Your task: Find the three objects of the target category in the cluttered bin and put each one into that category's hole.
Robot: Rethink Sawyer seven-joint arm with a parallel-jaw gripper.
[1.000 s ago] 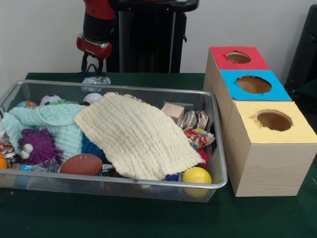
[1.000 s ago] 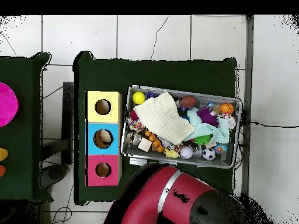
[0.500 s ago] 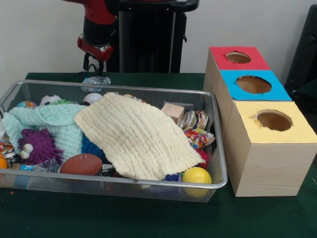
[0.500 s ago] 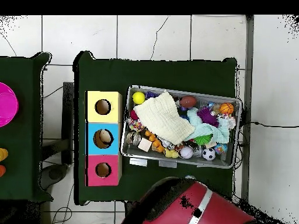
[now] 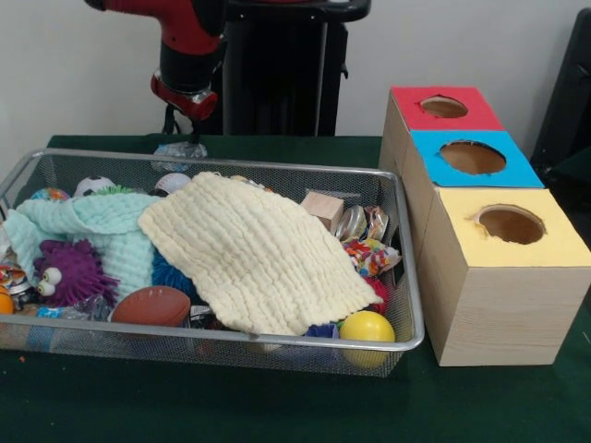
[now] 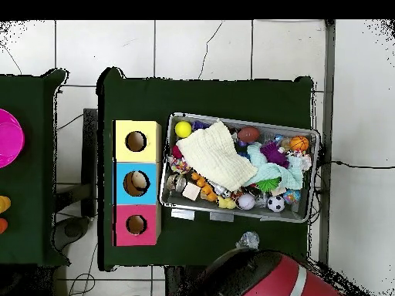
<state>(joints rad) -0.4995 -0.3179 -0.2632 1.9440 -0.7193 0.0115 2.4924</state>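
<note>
Front view: the gripper (image 5: 173,118) hangs behind the bin (image 5: 277,172), its tips hidden, so I cannot tell its state. A cream cloth (image 5: 254,254) covers much of the clutter; a yellow ball (image 5: 367,327) shows at the corner nearest the boxes (image 5: 480,231). This looks like the search step.

Overhead view: only the arm (image 6: 262,281) shows. Next, it must reach in and uncover targets.
</note>
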